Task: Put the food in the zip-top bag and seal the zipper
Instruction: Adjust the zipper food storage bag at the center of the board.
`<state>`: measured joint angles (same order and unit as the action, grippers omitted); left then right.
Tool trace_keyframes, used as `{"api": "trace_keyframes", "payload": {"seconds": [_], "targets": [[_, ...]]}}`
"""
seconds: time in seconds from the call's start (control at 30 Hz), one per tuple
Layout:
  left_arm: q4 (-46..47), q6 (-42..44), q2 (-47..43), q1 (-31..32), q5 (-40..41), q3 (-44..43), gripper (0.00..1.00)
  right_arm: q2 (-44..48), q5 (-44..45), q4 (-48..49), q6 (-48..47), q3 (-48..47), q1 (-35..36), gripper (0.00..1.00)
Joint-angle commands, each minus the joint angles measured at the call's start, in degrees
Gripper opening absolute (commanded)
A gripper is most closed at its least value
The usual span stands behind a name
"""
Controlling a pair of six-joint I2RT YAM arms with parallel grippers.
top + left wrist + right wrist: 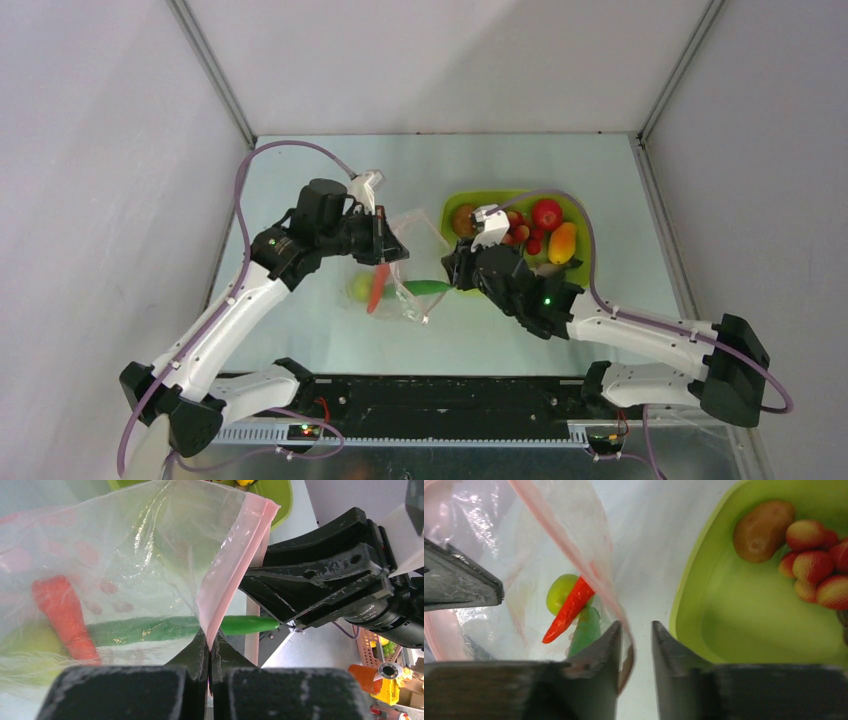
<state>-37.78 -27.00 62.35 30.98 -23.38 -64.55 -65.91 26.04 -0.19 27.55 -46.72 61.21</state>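
Note:
The clear zip-top bag is held up at its mouth by my left gripper, shut on the pinkish-red zipper. Inside lie a red pepper and a green lime. The long green pod is partly in, with its tip poking out of the mouth. My right gripper is at the mouth's other side. Its fingers stand apart, with the zipper edge curling between them against the left finger. A red tomato, a brown potato, strawberries and an orange-yellow piece are the other food in view.
That other food lies in a lime-green tub just right of the bag, behind my right wrist. The pale table has walls on three sides. The arms' bases and a black rail run along the near edge.

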Motion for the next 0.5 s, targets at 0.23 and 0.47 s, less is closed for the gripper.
{"api": "trace_keyframes", "payload": {"seconds": [0.23,0.47], "targets": [[-0.4,0.1,-3.4,-2.1,4.7,-1.1,0.0,0.0,-2.6,-18.7,1.5,-15.4,0.5,0.0],[-1.4,0.6,-5.8,-6.4,6.6,-1.5,0.0,-2.4,-13.3,-31.9,-3.4,-30.0,0.4,0.01]]}}
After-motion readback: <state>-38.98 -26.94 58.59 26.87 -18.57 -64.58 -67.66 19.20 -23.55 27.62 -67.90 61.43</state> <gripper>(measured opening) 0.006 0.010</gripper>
